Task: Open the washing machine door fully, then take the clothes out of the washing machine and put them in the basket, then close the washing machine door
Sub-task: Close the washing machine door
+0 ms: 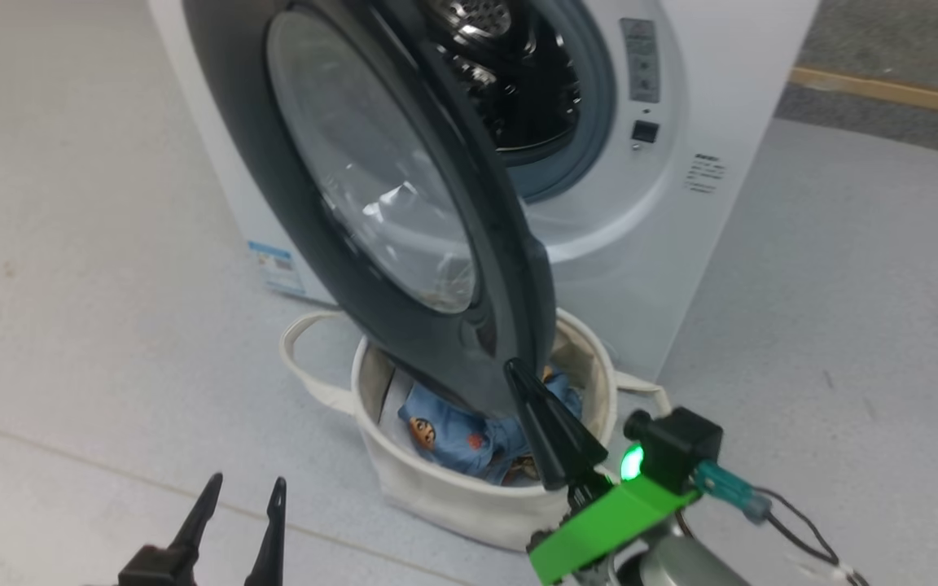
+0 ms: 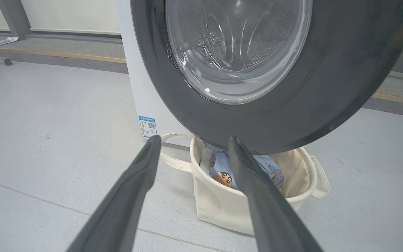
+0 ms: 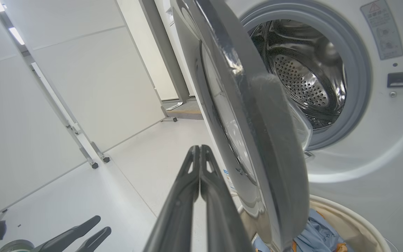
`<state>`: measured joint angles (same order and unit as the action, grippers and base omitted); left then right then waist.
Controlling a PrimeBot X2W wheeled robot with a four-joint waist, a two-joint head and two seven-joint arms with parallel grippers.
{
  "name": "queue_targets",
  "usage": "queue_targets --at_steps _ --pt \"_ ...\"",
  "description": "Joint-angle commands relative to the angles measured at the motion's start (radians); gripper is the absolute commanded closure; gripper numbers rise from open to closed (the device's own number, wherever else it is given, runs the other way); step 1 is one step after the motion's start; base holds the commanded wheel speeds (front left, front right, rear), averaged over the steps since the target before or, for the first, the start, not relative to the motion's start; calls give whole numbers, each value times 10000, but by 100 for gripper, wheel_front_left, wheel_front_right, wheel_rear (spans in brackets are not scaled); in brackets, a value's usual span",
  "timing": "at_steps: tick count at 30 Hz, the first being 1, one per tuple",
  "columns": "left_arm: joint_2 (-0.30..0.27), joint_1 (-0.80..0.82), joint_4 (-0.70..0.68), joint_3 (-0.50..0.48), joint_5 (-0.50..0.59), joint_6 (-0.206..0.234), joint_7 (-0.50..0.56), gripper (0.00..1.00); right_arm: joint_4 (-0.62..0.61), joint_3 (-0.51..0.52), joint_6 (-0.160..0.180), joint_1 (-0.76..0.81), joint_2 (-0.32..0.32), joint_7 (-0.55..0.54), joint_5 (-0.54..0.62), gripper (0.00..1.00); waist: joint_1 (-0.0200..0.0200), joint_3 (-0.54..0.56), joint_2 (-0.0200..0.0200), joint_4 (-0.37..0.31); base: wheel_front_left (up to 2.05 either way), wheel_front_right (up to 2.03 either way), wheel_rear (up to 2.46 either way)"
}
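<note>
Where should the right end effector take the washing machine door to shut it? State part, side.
Probably the black free rim of the washing machine door, beside the right end effector. Come from the glossy outer face, on the robot's left: the door stands swung out, so pushing there should close it.

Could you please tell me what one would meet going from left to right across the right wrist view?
left gripper → right gripper → washing machine door → drum → black latch slot
</note>
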<state>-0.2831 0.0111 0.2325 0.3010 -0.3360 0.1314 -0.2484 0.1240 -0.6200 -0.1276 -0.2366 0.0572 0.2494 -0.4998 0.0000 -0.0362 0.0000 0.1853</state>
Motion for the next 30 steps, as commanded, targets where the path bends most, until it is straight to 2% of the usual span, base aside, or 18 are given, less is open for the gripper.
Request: queue_targets --at_steps 1,6,12,25,30 --pt "-76 583 -227 -352 84 -19 -123 0 -155 -173 -31 -561 -70 124 71 100 0 -143 0 178 0 0 0" --pt "-82 814 -113 -255 227 20 -125 0 777 -241 -31 -1383 -70 124 18 100 0 -553 0 458 0 0 0" --pt "126 1153 83 -93 229 -37 -127 0 1525 448 -31 -2147 -70 124 194 100 0 -947 0 730 0 0 0" --pt "451 1669 106 -3 390 -142 -132 0 1809 3022 -31 -3184 -70 124 466 100 0 -1826 0 721 0 0 0" --pt "693 1990 101 58 496 -245 -132 0 2159 4022 -31 -4082 -70 124 994 100 0 -2377 0 719 0 0 0"
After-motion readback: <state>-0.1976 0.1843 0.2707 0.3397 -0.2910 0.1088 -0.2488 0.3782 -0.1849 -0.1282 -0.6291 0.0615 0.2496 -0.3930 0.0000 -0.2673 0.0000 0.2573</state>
